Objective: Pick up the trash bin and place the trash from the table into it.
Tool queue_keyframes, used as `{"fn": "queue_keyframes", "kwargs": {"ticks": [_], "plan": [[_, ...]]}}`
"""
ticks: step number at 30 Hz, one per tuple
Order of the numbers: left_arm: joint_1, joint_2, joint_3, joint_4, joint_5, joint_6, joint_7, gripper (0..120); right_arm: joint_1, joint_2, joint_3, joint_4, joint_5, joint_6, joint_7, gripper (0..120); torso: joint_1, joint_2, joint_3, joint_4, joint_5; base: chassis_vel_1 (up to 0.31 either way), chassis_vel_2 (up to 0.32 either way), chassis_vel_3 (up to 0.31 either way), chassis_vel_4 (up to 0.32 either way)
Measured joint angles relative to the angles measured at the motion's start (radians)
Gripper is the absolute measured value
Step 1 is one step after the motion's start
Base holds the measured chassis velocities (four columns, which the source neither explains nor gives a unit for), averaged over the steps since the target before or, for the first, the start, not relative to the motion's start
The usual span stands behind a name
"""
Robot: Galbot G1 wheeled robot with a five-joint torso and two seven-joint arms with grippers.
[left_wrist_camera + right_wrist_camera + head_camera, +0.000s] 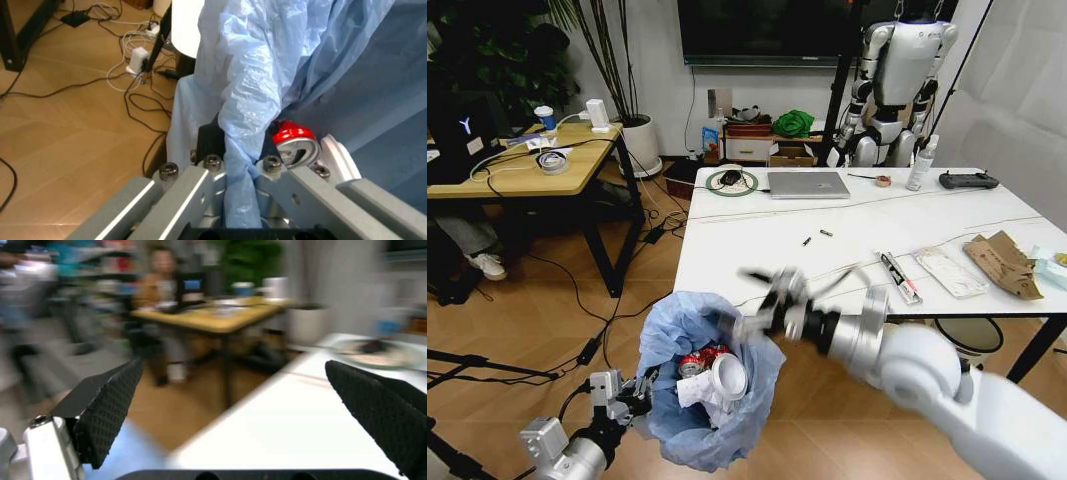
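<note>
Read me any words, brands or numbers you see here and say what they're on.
No text reads clearly.
Dark box on the wooden desk: a white Y-shaped logo, no words.
Crushed red can in the trash bin: print too small to read.

No words or numbers are reading clearly anywhere. The black box [465, 128] on the wooden desk [577, 175] is showing a pale Y-shaped logo and a small white label, but no letters can be made out. The red can [291, 135] in the trash bin [712, 385] and the blue carton [711, 138] on the floor are probably carrying print, too small to read.
</note>
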Motion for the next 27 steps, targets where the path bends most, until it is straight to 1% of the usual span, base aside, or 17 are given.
{"fn": "queue_keyframes", "kwargs": {"ticks": [1,3,5,6,7,10,13,14,16,19,20,23,25,27], "plan": [[-0.001,0.0,0.002,0.003,0.0,0.0,0.0,0,0.014,0.015,0.023,-0.052,-0.06,-0.008,0.058,100,0.0,0.0,0.0,-0.0001,-0.0002,0.0,0.0,0.0,0.0],[-0.003,0.0,0.004,0.005,0.0,0.0,0.0,0,0.037,0.034,0.06,-0.139,-0.124,-0.033,0.092,100,0.0,0.0,0.0,-0.0004,-0.0001,0.0,0.0,0.0,0.0],[-0.004,0.0,0.005,0.006,0.0,0.0,0.0,0,0.062,0.056,0.085,-0.199,-0.134,-0.075,0.105,100,0.0,0.0,0.0,-0.0005,0.0,0.0,0.0,0.0,0.0],[-0.004,0.0,0.005,0.006,0.0,0.0,0.0,0,0.062,0.056,0.085,-0.199,-0.134,-0.075,0.105,100,0.0,0.0,0.0,-0.0005,0.0,0.0,0.0,0.0,0.0],[-0.005,-0.001,0.005,0.006,0.0,0.0,0.0,0,0.083,0.074,0.091,-0.238,-0.133,-0.091,0.125,100,0.0,0.0,0.0,-0.0006,-0.0001,0.0,0.0,0.0,0.0],[-0.005,-0.002,0.005,0.006,0.0,0.0,0.0,0,0.134,0.117,0.084,-0.324,-0.133,-0.097,0.17,100,0.0,0.0,0.0,-0.0004,-0.0001,0.0,0.0,0.0,0.0],[-0.003,-0.007,0.002,0.005,0.002,0.0,-0.001,0,0.192,0.196,0.061,-0.446,-0.139,-0.097,0.184,100,0.0,0.0,0.0,-0.0001,-0.0002,0.0,0.0,0.0,0.0],[-0.003,-0.007,0.002,0.005,0.002,0.0,-0.001,0,0.192,0.196,0.061,-0.446,-0.139,-0.097,0.184,100,0.0,0.0,0.0,-0.0001,-0.0002,0.0,0.0,0.0,0.0],[0.001,-0.009,0.0,0.004,0.004,0.0,-0.001,0,0.213,0.242,0.05,-0.503,-0.178,-0.097,0.193,100,0.0,0.0,0.0,-0.0001,-0.0003,0.0,0.0,0.0,0.0],[0.005,-0.012,-0.004,0.002,0.011,0.0,-0.001,0,0.234,0.34,0.042,-0.607,-0.25,-0.102,0.215,100,0.0,0.0,0.0,-0.0001,-0.0002,0.0,0.0,0.0,0.0],[0.005,-0.012,-0.004,0.002,0.011,0.0,-0.001,0,0.234,0.34,0.042,-0.607,-0.25,-0.102,0.215,100,0.0,0.0,0.0,-0.0001,-0.0002,0.0,0.0,0.0,0.0],[0.006,-0.015,-0.005,0.0,0.013,0.0,-0.001,0,0.242,0.405,0.043,-0.687,-0.337,-0.095,0.216,100,0.0,0.0,0.0,0.0,-0.0004,0.0,0.0,0.0,0.0],[0.006,-0.015,-0.005,0.0,0.014,0.0,-0.001,0,0.244,0.436,0.05,-0.725,-0.363,-0.094,0.216,100,0.0,0.0,0.0,0.0,-0.0003,0.0,0.0,0.0,0.0],[0.005,-0.016,-0.005,0.001,0.014,0.0,-0.001,0,0.244,0.444,0.053,-0.736,-0.369,-0.094,0.216,100,0.0,0.0,0.0,0.0,-0.0003,0.0,0.0,0.0,0.0]]}}
